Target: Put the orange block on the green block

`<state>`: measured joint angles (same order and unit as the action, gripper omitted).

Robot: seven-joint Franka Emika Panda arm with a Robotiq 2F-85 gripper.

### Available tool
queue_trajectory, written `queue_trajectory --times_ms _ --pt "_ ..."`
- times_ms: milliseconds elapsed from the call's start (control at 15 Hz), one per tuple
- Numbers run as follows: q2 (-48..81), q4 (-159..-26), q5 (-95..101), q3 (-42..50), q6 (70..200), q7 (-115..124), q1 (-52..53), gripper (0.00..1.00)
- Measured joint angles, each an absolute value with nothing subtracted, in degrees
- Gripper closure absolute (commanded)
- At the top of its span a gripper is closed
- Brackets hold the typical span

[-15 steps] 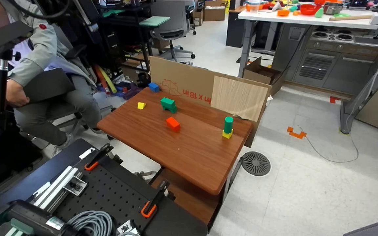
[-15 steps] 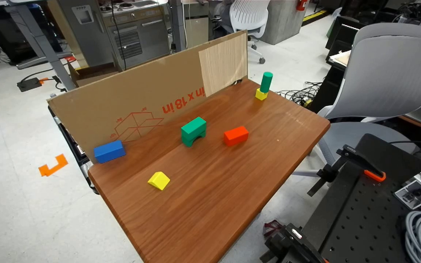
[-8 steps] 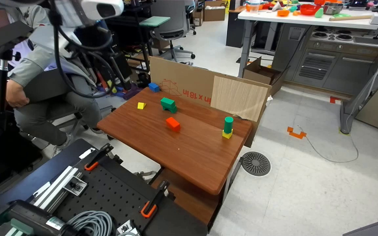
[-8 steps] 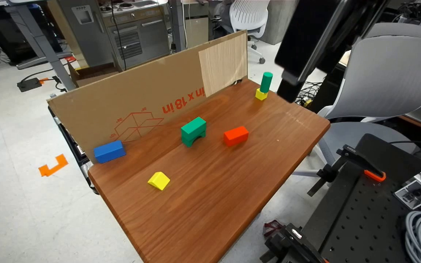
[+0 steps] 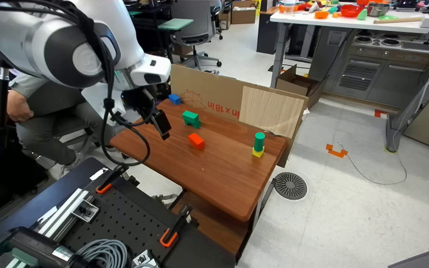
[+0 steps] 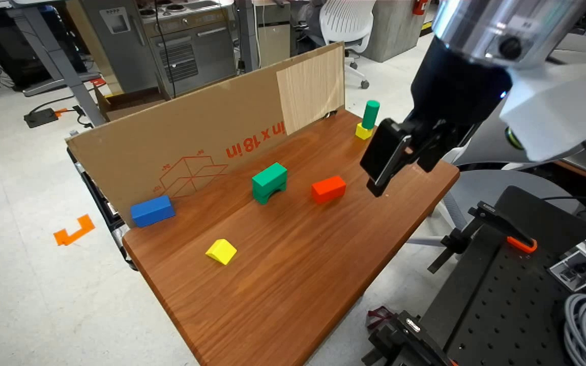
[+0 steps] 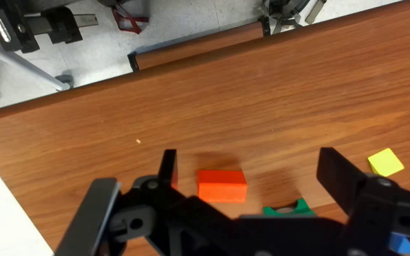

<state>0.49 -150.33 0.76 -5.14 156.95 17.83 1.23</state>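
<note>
The orange block [image 5: 196, 141] lies on the wooden table in both exterior views [image 6: 328, 189] and the wrist view [image 7: 222, 186]. The green block [image 5: 191, 117] rests on top of a green arch piece [image 6: 268, 195], behind the orange block; the block also shows in an exterior view [image 6: 270, 176]. In the wrist view the arch [image 7: 303, 207] shows partly, and my gripper's body covers the rest. My gripper [image 7: 248, 153] is open and empty, fingers wide apart. It hangs above the table, in an exterior view [image 6: 402, 178] to the right of the orange block, touching nothing.
A green cylinder [image 6: 371, 114] stands on a yellow cube [image 6: 363, 131] near a table corner. A yellow block [image 6: 221, 251] and a blue block [image 6: 152, 210] lie toward the other end. A cardboard wall [image 5: 214, 89] borders the table's back edge. Clamps [image 5: 173, 230] sit on the black bench.
The arm has come into both exterior views and moved down over the table toward the orange block. It now hides the yellow block in an exterior view. The blocks have not moved.
</note>
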Motion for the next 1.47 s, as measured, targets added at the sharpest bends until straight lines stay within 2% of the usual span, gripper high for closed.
queue_trajectory --times_ms 533,1467 --pt "13.14 -146.51 -6.8 -2.9 160.81 13.26 0.58 0.0" --pt "27.25 -132.45 -6.84 0.16 160.55 12.77 0.53 0.0"
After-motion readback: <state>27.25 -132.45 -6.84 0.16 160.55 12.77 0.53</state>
